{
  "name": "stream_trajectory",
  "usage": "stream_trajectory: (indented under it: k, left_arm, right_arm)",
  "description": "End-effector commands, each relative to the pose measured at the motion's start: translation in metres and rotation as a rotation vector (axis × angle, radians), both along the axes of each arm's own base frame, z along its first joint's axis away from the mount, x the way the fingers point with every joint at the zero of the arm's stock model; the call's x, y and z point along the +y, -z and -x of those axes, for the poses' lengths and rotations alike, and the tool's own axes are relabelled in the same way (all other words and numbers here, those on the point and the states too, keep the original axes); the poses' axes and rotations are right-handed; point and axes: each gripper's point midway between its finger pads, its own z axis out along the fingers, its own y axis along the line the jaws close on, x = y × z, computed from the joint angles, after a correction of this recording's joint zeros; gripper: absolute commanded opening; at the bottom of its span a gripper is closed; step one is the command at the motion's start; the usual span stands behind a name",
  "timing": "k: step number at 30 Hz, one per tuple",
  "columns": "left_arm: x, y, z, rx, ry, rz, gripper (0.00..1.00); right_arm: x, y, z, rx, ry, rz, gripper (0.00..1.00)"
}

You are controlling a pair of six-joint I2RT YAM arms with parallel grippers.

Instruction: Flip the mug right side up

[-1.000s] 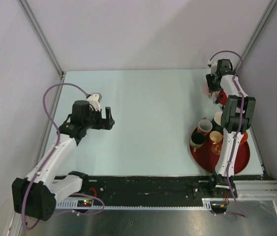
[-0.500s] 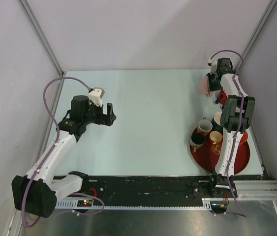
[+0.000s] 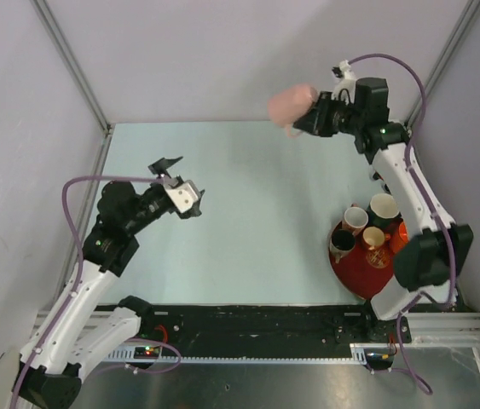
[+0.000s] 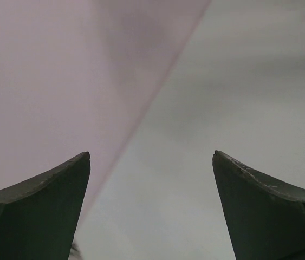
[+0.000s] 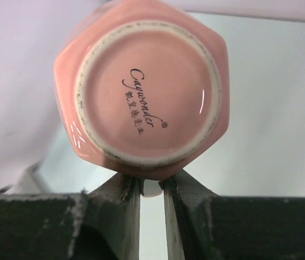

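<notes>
Right fingers [image 5: 117, 216] pinch pink mug [image 3: 291, 106] off counter [image 3: 257, 196], upper right of top view; left fingers [image 4: 38, 211] wide, empty.

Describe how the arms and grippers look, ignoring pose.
The left arm and right arm have white links, black joints and a looping purple cable each. The left gripper and right gripper have black tapered fingers, scuffed at the edges.

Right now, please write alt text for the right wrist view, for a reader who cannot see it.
A pink hexagonal mug dominates the view, its logo-printed base facing the camera. The right pincer, nearly closed, holds its lower edge, above a pale table.
</notes>
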Motion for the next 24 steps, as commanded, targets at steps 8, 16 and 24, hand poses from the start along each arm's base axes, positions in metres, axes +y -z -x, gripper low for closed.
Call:
stream_trajectory:
  k: [8, 16, 24]
  left_arm:
    - [-0.031, -0.134, 0.056, -0.604, 0.246, 0.027, 0.99]
    - [-0.056, -0.152, 0.086, -0.616, 0.390, 0.093, 0.94]
    - [-0.061, -0.162, 0.082, -0.650, 0.391, 0.075, 0.68]
  right_arm:
    - [0.116, -0.130, 0.211, -0.071, -0.452, -0.420, 0.00]
    - [0.145, -0.133, 0.276, -0.049, -0.528, -0.423, 0.00]
    - [0.159, -0.131, 0.305, -0.030, -0.598, -0.417, 0.00]
